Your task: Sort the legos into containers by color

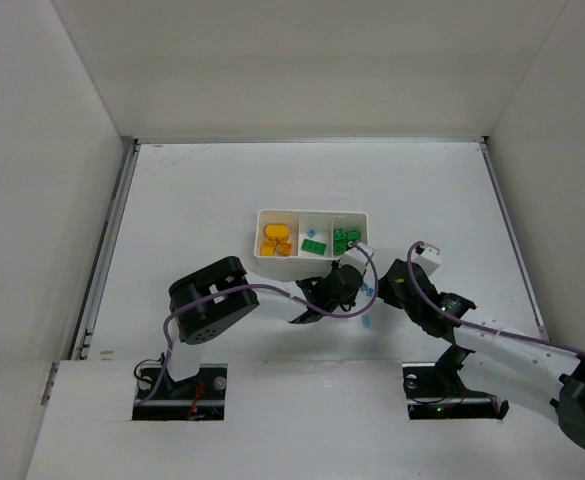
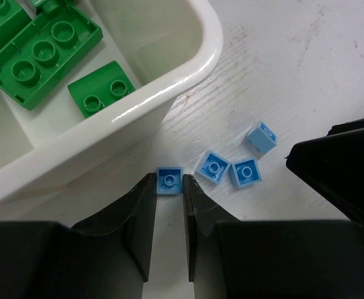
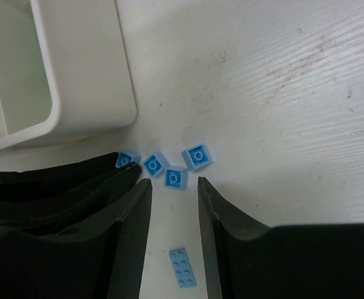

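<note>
left gripper (image 2: 169, 189) fills the bottom of its wrist view, jaws clenched on one light blue single-stud brick (image 2: 169, 179). the grip is at the very tips only. brick rests on the worktop (image 2: 306, 56), just off the near right corner of the tray (image 2: 169, 99).

three other blue singles (image 2: 245, 173) lie just to its right, two of them touching. right gripper (image 3: 171, 190) has its jaws apart and grasps nothing. a longer blue plate (image 3: 183, 266) lies on the worktop under the gap between them.

risks, my judgement:
- tip-only pinch: brick may twist or pop out on the lift.
- nearest single sits almost against the held one and could be dragged along.
- tray wall is close, so a low carry could clip the rim and shift the tray.
- both grippers crowd the same patch, so their fingers may knock together.
- middle compartment already holds a green brick (image 1: 314, 246), so blue dropped there gives mixed colours.

yellow-orange bricks (image 1: 276, 241) are in the left compartment, green bricks (image 1: 346, 240) in the right.

surface: white boards, visible grain, scuffed and speckled. room: plain white walls (image 1: 302, 60) on three sides, metal rails (image 1: 107, 250) along the worktop's left and right edges.
</note>
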